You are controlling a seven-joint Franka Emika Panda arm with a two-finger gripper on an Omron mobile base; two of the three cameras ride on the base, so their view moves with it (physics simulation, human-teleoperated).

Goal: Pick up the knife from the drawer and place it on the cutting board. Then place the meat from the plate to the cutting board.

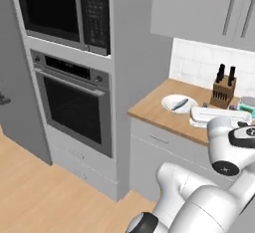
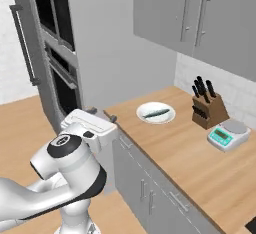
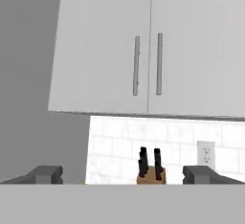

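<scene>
A white plate (image 1: 172,99) (image 2: 167,118) sits near the counter's left end with the slim grey-blue meat (image 1: 180,104) (image 2: 155,113) lying on it. My gripper (image 2: 101,115) (image 3: 123,175) hangs level in front of the counter's left end, facing the wall. Its fingertips (image 3: 45,173) stand wide apart, open, with nothing between them. Below the counter the grey drawer fronts (image 1: 159,138) (image 2: 177,200) are all shut, and I cannot tell which is the task's drawer. The knife and the cutting board are out of view.
A wooden knife block (image 1: 222,90) (image 2: 207,109) (image 3: 151,173) stands against the tiled wall, with a white kitchen scale (image 2: 228,134) beside it. Wall cabinets (image 3: 148,46) hang above. A tall unit holding an oven (image 1: 74,102) and a microwave (image 1: 64,8) rises left of the counter.
</scene>
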